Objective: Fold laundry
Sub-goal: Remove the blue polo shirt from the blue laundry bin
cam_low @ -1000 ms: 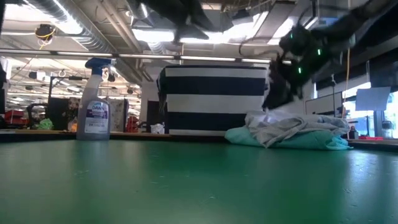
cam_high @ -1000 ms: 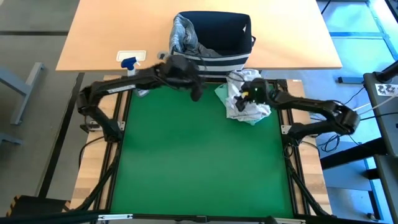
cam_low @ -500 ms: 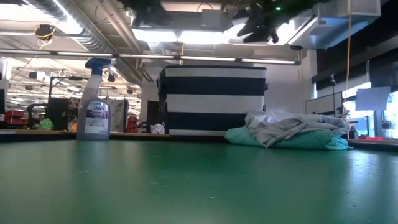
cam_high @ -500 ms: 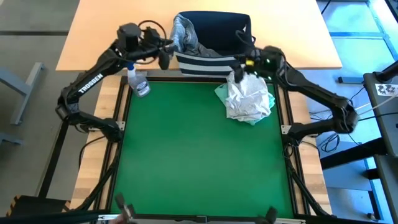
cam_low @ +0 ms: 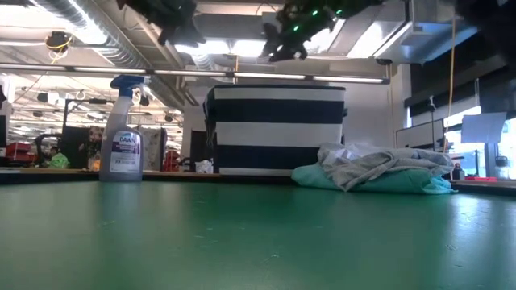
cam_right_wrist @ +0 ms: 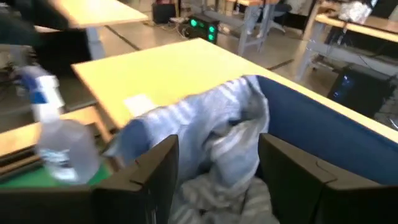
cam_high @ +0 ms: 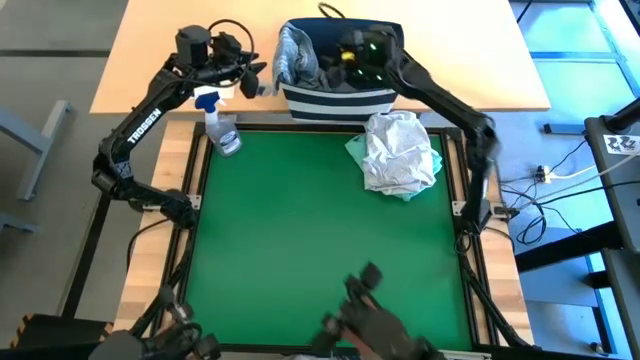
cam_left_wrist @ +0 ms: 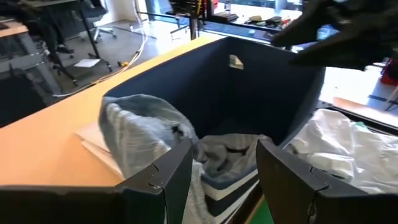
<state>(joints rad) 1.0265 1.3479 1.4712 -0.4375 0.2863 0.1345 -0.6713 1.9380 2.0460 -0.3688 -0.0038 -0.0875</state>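
The navy-and-white striped basket [cam_high: 345, 95] stands just past the green mat's far edge. A grey-blue striped shirt [cam_high: 292, 50] lies in it, draped over its left rim [cam_left_wrist: 137, 130]. A white t-shirt [cam_high: 400, 150] lies crumpled on a mint-teal garment [cam_high: 356, 150] at the mat's far right. My left gripper [cam_high: 262, 80] hovers open beside the basket's left side, pointing at it [cam_left_wrist: 224, 168]. My right gripper [cam_high: 335, 62] hovers open over the basket, facing the striped shirt [cam_right_wrist: 199, 124]. Neither has anything between its fingers.
A spray bottle [cam_high: 222, 125] stands at the mat's far left corner, below my left arm. The wooden table [cam_high: 170, 50] runs behind the basket. Dark gear [cam_high: 370, 320] shows at the mat's near edge. The mat's middle [cam_high: 300, 230] is bare.
My right gripper has risen off the white and teal pile and swung toward the far edge and left, over the basket. My left gripper has gone from the mat's far edge toward the far left, up beside the basket. The pile has stayed put.
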